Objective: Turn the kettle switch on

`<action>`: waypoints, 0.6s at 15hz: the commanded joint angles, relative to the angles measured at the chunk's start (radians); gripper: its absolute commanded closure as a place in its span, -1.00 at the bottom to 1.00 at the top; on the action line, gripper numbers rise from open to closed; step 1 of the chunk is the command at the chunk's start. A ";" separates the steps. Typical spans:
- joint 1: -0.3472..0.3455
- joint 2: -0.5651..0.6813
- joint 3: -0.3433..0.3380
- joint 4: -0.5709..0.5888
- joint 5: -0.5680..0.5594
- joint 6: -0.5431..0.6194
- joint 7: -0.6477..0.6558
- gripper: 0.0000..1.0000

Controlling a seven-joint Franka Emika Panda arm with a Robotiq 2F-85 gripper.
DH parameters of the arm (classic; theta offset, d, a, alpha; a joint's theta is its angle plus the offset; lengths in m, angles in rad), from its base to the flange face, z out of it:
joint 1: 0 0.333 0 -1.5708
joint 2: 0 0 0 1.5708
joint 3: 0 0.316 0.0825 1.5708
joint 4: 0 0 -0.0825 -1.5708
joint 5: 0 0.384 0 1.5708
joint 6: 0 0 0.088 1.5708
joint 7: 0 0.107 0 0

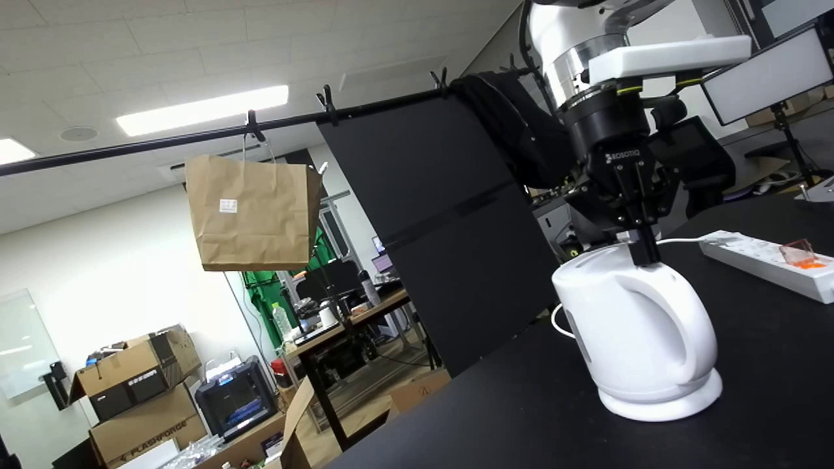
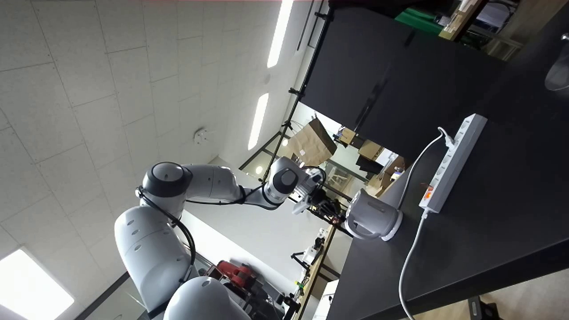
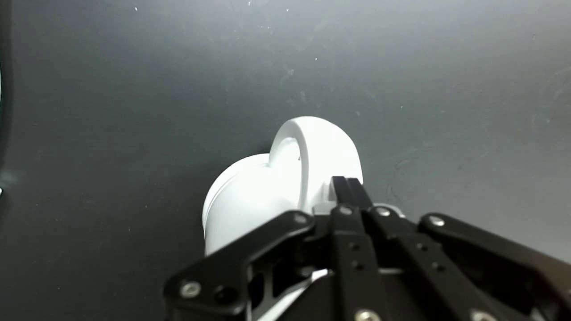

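Note:
The white kettle (image 1: 603,326) stands upright on its round white base (image 1: 661,409) on the black table. The kettle (image 2: 373,212) also shows in an exterior view, with its handle towards the lower left. My gripper (image 1: 645,256) points down at the top of the handle (image 1: 692,319), where the handle meets the lid; its tips appear to touch there. In the wrist view the kettle (image 3: 250,200) lies partly behind the gripper (image 3: 348,179), whose two fingertips are together with nothing visible between them. No switch can be made out; the top of the handle is partly hidden by the fingers.
A white power strip (image 1: 759,260) lies on the table near the kettle, and shows in both exterior views (image 2: 453,164). It has an orange lit switch (image 2: 428,192). A white cord (image 2: 415,166) runs from the kettle to it. A black panel (image 2: 391,75) stands behind the table.

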 commanded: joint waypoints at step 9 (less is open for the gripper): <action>-0.007 -0.034 0.015 0.023 0.038 0.027 -0.056 1.00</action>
